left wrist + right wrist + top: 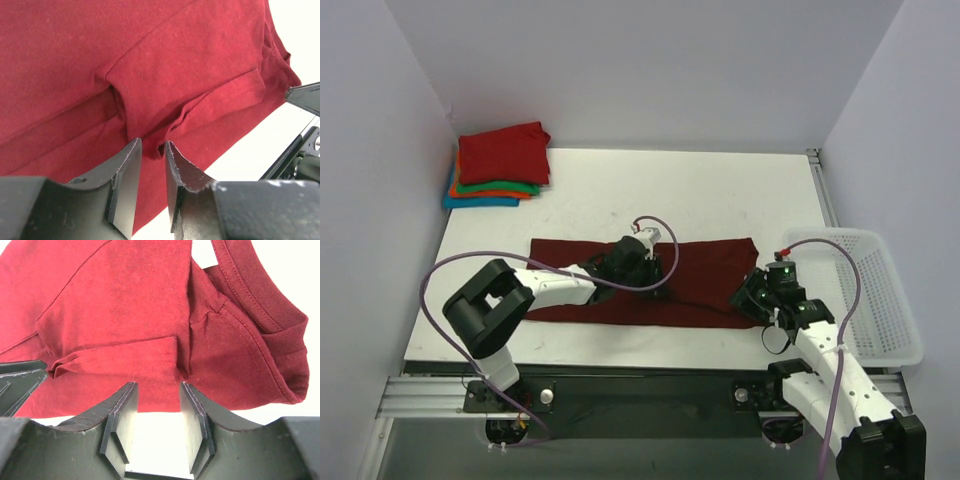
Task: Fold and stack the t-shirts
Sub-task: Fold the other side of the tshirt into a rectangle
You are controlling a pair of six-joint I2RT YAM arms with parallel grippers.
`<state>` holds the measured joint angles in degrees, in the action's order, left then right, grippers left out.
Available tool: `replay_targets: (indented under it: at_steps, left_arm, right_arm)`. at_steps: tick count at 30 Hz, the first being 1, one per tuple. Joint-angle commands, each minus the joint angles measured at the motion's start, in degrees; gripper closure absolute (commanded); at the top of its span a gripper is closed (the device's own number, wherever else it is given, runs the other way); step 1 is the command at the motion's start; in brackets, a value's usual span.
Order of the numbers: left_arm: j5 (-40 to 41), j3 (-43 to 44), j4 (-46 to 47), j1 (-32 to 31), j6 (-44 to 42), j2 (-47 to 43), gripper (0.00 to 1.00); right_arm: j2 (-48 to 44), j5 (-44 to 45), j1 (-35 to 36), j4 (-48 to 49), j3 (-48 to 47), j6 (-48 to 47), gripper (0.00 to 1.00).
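**A:** Cloth status?

**B:** The maroon t-shirt (pixel 710 272) lies flat on the white table (pixel 720 190), folded into a long band. It's a soft matte knit with few wrinkles. The ribbed collar (pixel 260 300), double-stitched, is up and to the right of the right gripper's tips. The sleeve (pixel 130 357) is folded over, with its hem straight ahead of them.

**A:** Left arm?

**B:** It's stretched low across the table with the wrist pitched down. The left gripper (pixel 153 144) sits over the middle of the band. Its black fingers have scuffed edges and stand a narrow gap apart. A small bunched ridge of cloth sits right at the tips. Looks unclamped.

**A:** Right arm?

**B:** The forearm angles in from its base with the wrist tipped down. The right gripper (pixel 157 385) is at the collar end of the band, by the near edge. Its jaws are spread wider than the left's, and bare table shows between them. The shirt's edge is just behind the tips. Can't tell if it touches, but nothing is pinched.

**A:** Other shirts?

**B:** The folded stack (pixel 500 170) is in the far corner, well beyond the left gripper and off to its left. Red shirt (pixel 503 152) is on top, then green shirt (pixel 510 186), orange shirt (pixel 485 194) and blue shirt (pixel 475 202). The edges are squared and slightly offset.

**A:** Anything else?

**B:** A white mesh plastic basket (pixel 905 300) sits just outboard of the right gripper.
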<state>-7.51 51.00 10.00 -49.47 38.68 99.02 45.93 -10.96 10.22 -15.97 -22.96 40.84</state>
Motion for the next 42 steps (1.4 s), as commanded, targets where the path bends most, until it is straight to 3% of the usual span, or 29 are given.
replay_targets:
  at_steps: [1, 5, 8, 16, 20, 28, 37, 42]
  left_arm:
    - [0.6, -0.3, 0.7, -0.3, -0.2, -5.8, 0.63]
    - [3.9, 0.3, -3.1, 0.0, -0.3, -9.6, 0.62]
    - [9.5, 2.4, -8.6, 0.9, 1.1, -10.4, 0.7]
    - [8.7, 3.0, -13.8, 7.9, 3.8, -10.0, 0.74]
    - [6.2, -0.5, -11.9, 11.0, 4.9, -11.7, 0.74]
    - [2.7, -0.8, -11.1, 11.2, 3.9, -11.5, 0.74]
    - [-0.8, 1.1, -11.2, 10.8, 3.0, -8.7, 0.74]
    - [1.5, 0.9, -15.3, 11.0, 2.6, -11.0, 0.74]
  right_arm:
    - [-0.3, 0.9, 0.4, -3.0, -1.6, -0.2, 0.61]
    - [5.6, 1.2, 0.6, -1.3, -5.2, -1.3, 0.62]
    - [11.4, 1.8, 1.5, 2.1, -7.9, -1.2, 0.62]
    - [28.8, 3.8, 4.5, 8.8, -13.9, -1.3, 0.63]
    - [31.4, 5.8, 10.0, 10.9, -12.4, 1.1, 0.64]
    - [22.0, 9.4, 21.7, 11.0, -4.8, 7.1, 0.64]
    - [9.8, 13.1, 28.7, 5.9, 0.9, 12.1, 0.63]
    - [2.3, 15.3, 31.9, 2.2, 1.7, 14.6, 0.63]
